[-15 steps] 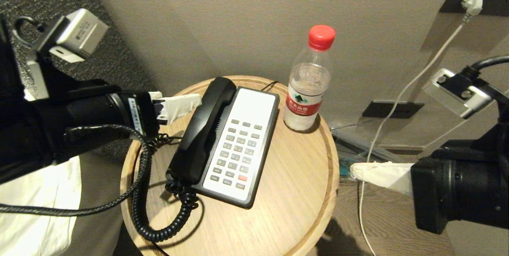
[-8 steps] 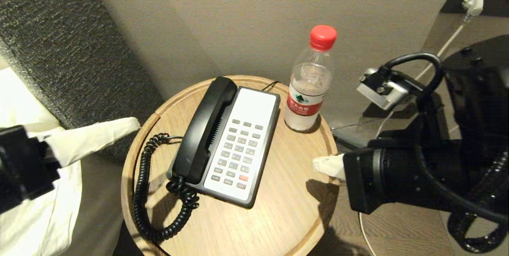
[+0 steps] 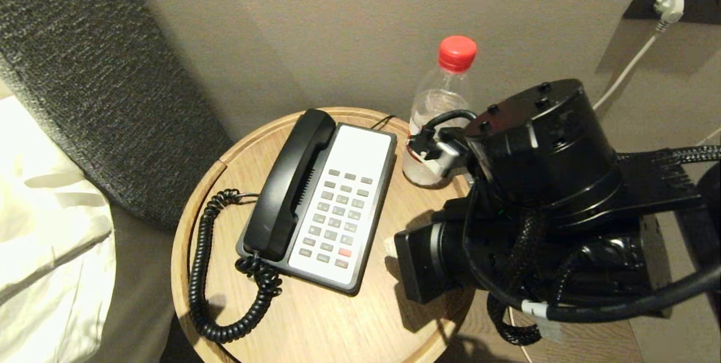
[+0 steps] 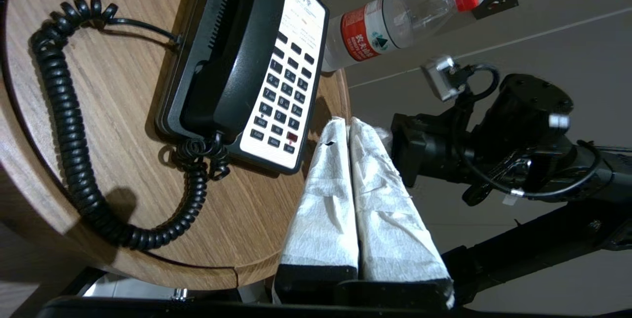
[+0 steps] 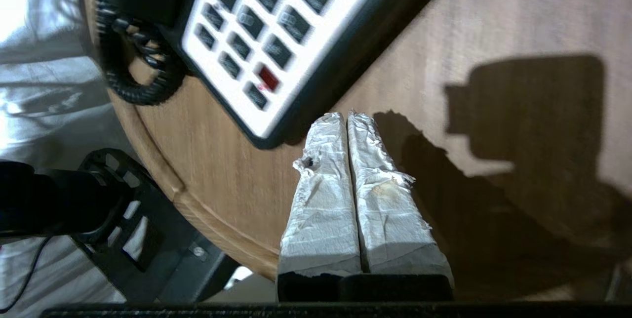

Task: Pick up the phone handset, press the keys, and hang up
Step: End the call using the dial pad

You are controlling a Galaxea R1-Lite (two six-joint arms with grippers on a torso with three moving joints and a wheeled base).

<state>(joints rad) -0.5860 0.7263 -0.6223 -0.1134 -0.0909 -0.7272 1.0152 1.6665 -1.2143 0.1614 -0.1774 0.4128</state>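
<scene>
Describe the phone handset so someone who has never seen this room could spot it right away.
Find the round wooden side table against the beige wall. On it sits a phone base with a white keypad face, and a water bottle with a red cap stands beside it. The phone handset is the long black receiver lying in the cradle along the base's left edge, the only piece with a black coiled cord trailing from its near end.

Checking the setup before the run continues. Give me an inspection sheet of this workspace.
Surface: round light wooden side table, raised rim.
Job's things: long black plastic phone handset resting in the cradle of the black-and-white keypad phone base.
Clutter: clear plastic water bottle, red cap, upright behind the base.
Grippers: right gripper shut, over the table beside the base's near corner; left gripper shut, off the table's edge, holding nothing.
Cables: black coiled cord looping on the table; white wall cable.
Surroundings: beige wall, white bedding.
</scene>
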